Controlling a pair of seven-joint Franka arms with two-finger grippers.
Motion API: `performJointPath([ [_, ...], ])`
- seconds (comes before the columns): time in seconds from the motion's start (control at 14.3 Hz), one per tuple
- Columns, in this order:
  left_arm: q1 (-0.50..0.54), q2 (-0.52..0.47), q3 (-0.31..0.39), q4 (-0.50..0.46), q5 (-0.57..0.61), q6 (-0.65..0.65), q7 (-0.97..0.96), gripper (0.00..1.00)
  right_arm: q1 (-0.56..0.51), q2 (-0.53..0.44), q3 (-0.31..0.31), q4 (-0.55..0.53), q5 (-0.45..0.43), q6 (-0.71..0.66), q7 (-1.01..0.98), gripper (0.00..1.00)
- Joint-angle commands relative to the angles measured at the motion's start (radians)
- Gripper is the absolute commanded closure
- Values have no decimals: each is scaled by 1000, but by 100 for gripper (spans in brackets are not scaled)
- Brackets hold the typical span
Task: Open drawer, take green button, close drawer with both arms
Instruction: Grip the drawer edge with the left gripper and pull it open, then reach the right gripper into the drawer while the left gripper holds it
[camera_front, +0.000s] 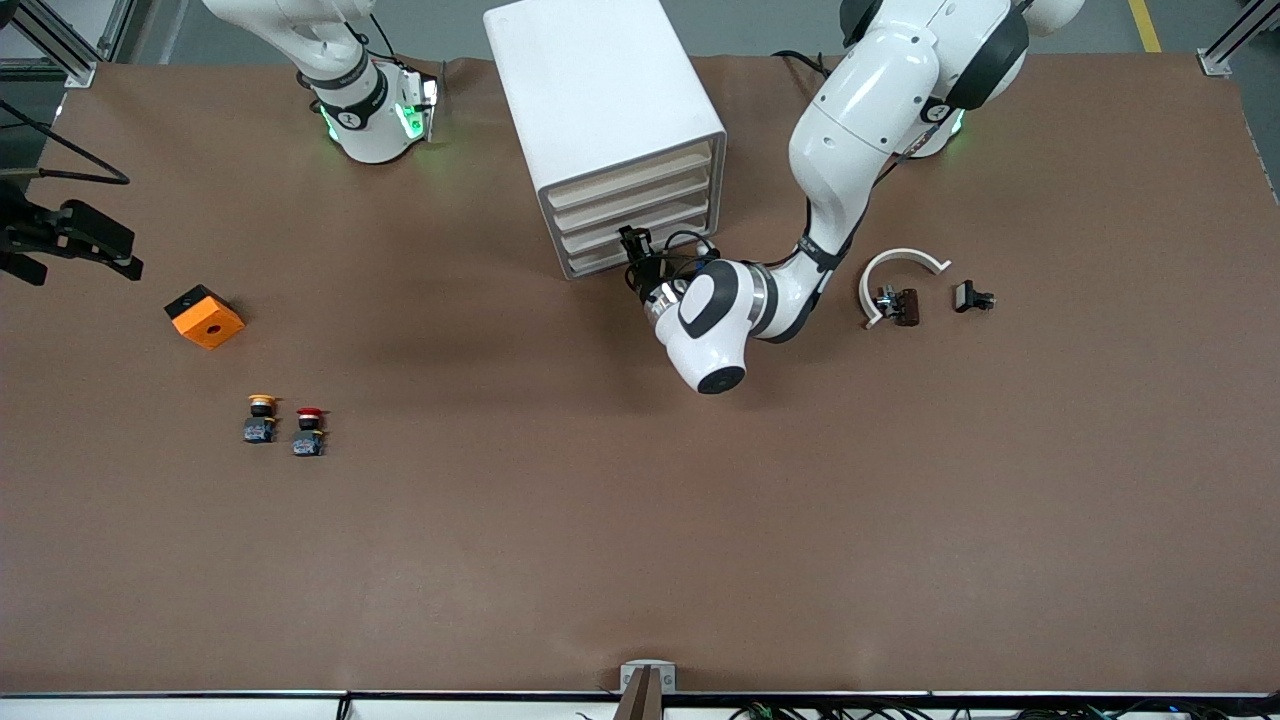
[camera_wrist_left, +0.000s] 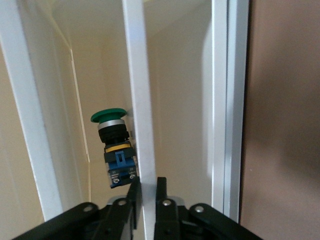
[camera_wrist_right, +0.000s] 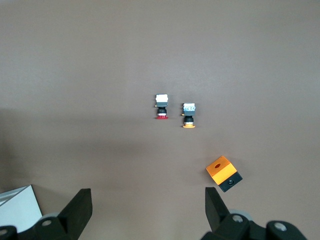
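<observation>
The white cabinet (camera_front: 600, 80) stands between the arms' bases, and its lowest drawer (camera_front: 598, 263) sits level with the three above it. My left gripper (camera_front: 634, 262) is at that drawer's front, shut on its thin white front lip (camera_wrist_left: 137, 75), with one finger on each side. Inside the drawer the green-capped button (camera_wrist_left: 113, 145) stands just past the fingertips (camera_wrist_left: 161, 187). My right gripper (camera_wrist_right: 147, 200) hangs open and empty, high over the right arm's end of the table (camera_front: 118, 250).
A yellow-capped button (camera_front: 261, 418) and a red-capped one (camera_front: 309, 431) stand side by side on the brown table, nearer the front camera than an orange box (camera_front: 205, 316). Toward the left arm's end lie a white curved piece (camera_front: 900, 262), a brown part (camera_front: 900, 306) and a small black part (camera_front: 972, 296).
</observation>
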Motion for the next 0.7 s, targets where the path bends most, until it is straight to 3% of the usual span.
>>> performJointPath([
  [0.0,0,12,16,26,-13,-16,-26,99,0,13,3,27,4,-13,-3,0],
  [0.42,35,6,26,96,-12,-16,-30,100,52,46,4,27,0,5,2,0],
  [0.63,37,3,63,110,-13,-17,-30,100,115,71,4,29,0,62,170,0],
])
